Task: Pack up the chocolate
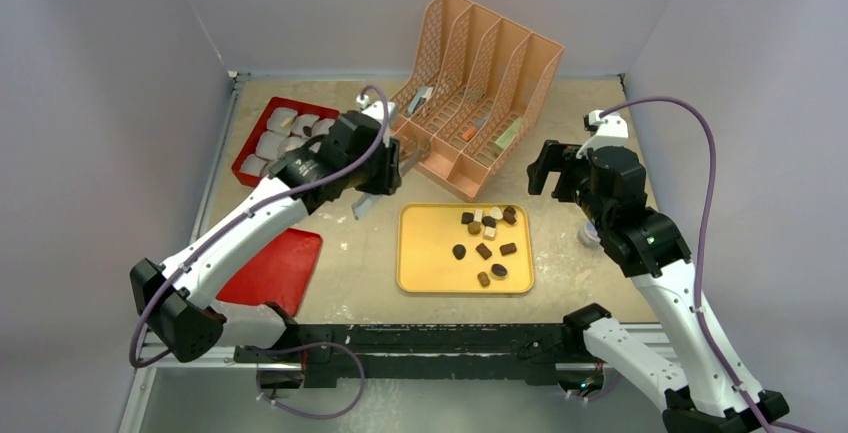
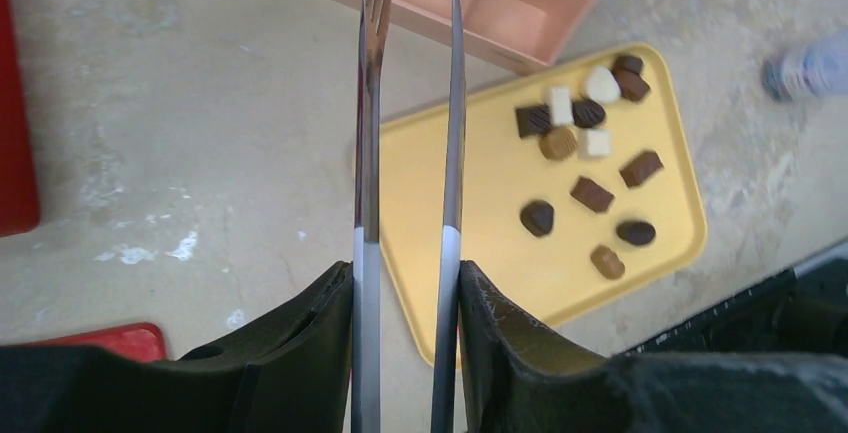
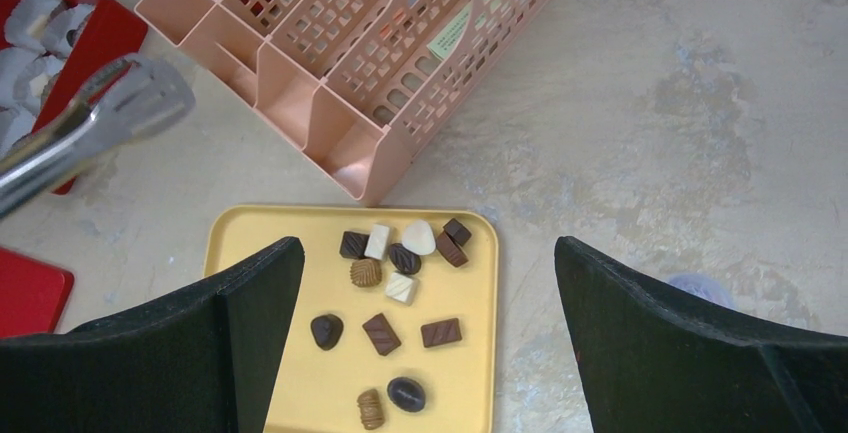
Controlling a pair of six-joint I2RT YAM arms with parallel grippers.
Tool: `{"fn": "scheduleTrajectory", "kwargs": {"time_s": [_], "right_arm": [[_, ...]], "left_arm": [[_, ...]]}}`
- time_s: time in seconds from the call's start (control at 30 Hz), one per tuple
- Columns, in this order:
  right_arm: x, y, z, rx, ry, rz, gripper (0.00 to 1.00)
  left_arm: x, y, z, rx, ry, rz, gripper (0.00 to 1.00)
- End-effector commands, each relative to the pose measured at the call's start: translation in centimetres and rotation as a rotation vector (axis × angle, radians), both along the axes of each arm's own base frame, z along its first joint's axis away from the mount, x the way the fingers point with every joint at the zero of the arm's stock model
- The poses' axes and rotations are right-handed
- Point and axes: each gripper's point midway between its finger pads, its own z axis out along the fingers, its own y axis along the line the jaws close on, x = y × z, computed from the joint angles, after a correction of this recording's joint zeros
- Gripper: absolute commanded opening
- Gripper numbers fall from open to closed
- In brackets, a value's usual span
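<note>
Metal tongs (image 2: 368,153), tips cut off in the wrist view, clamped in the left tool (image 2: 405,273); right tool (image 3: 428,253) spread apart to the right of chocolate (image 3: 381,333) on yellow tray (image 3: 245,238)

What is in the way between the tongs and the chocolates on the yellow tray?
Nothing visible. The left gripper holds the tongs over bare table just left of the yellow tray, and the chocolates lie uncovered on it. The pink organizer stands behind, off that path.

From high on the near side of the tray (image 1: 425,253), the top camera overlooks the whole bench (image 1: 360,253); both wrist cameras look down closer, sharing that tray and its chocolate (image 1: 484,251).
</note>
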Motion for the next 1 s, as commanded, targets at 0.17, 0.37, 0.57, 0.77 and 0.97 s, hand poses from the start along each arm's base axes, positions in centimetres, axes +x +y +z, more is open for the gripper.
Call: {"fn": "scheduleTrajectory", "kwargs": {"time_s": [0.17, 0.37, 0.57, 0.77, 0.97], "right_arm": [[0.0, -0.8, 2.2, -0.012, -0.068, -0.026, 0.97], [0.0, -1.1, 2.5, -0.017, -0.072, -0.036, 0.97], [-0.1, -1.0, 2.7, -0.013, -0.072, -0.033, 0.97], [-0.3, -1.3, 2.9, -0.015, -0.080, -0.041, 0.97], [-0.3, -1.2, 2.6, -0.013, -0.074, -0.042, 0.97]], "left_arm": [[-5.1, -3.0, -2.1, 0.097, -0.010, -0.161, 0.38], [-8.1, -7.6, -3.8, 0.113, -0.016, -0.293, 0.39], [-9.1, -10.7, -6.3, 0.175, -0.010, -0.364, 0.39], [-8.9, -11.6, -8.6, 0.215, 0.026, -0.374, 0.40], [-9.0, -12.5, -9.5, 0.209, 0.039, -0.395, 0.40]]}}
